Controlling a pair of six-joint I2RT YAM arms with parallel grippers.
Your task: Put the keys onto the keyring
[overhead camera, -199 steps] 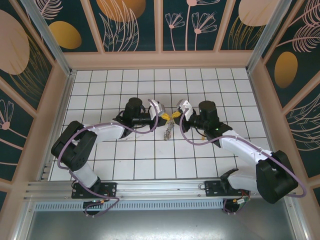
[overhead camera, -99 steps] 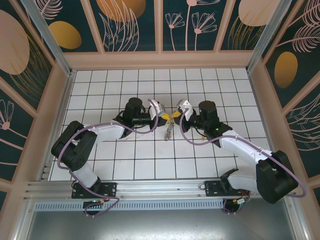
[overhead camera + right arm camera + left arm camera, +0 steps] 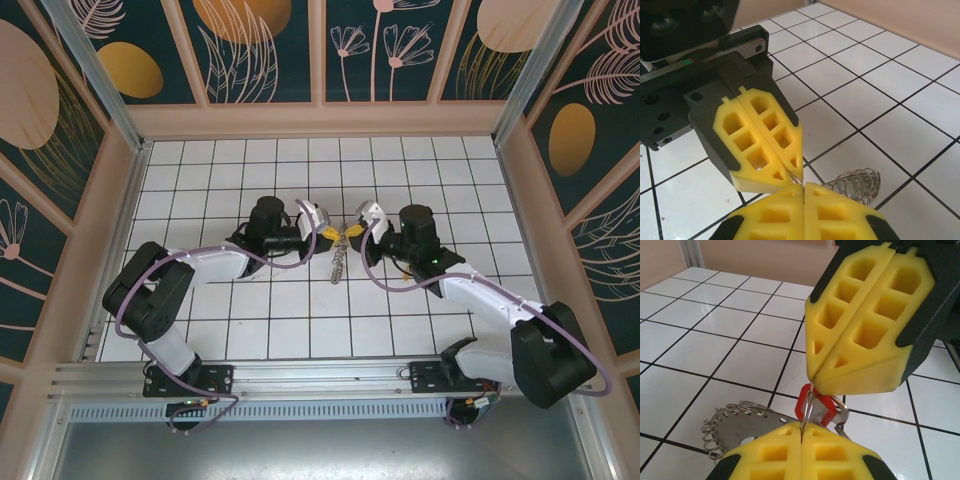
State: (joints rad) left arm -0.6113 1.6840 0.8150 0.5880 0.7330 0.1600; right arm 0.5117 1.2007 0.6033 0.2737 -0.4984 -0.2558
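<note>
White-tiled table (image 3: 250,330) from above, with the left pincer (image 3: 322,233) and the right pincer (image 3: 351,229) set tip to tip over its middle. Hanging just below and between them, edge-on, the large flat pale-grey metal keyring fringed with small wire loops (image 3: 338,263). Probably held up like this to keep a loop free of the table for threading. Too small here to judge how far open.

From the left wrist: left pincer (image 3: 802,434) at the bottom, yellow fingers (image 3: 775,455) pressed together on a thin wire of the keyring (image 3: 735,422). Flat plate drooping to the left, low over or on the tiles, cannot tell which. Right pincer (image 3: 814,384) reaching in from above, likewise squeezed closed on the upper end of that same wire. Between the two tips, a tiny silver key with a red plastic head (image 3: 816,408). Cannot tell whether threaded on the wire or merely against it, nor whether caught in the right tip. Seemingly a two-sided grip to hold the wire steady.

From the right wrist: right pincer (image 3: 804,191) at the bottom, closed, meeting the closed left pincer (image 3: 790,174) point to point, with a sliver of wire pinched at the junction. Keyring loops (image 3: 856,185) just to the right, above the tiles.
</note>
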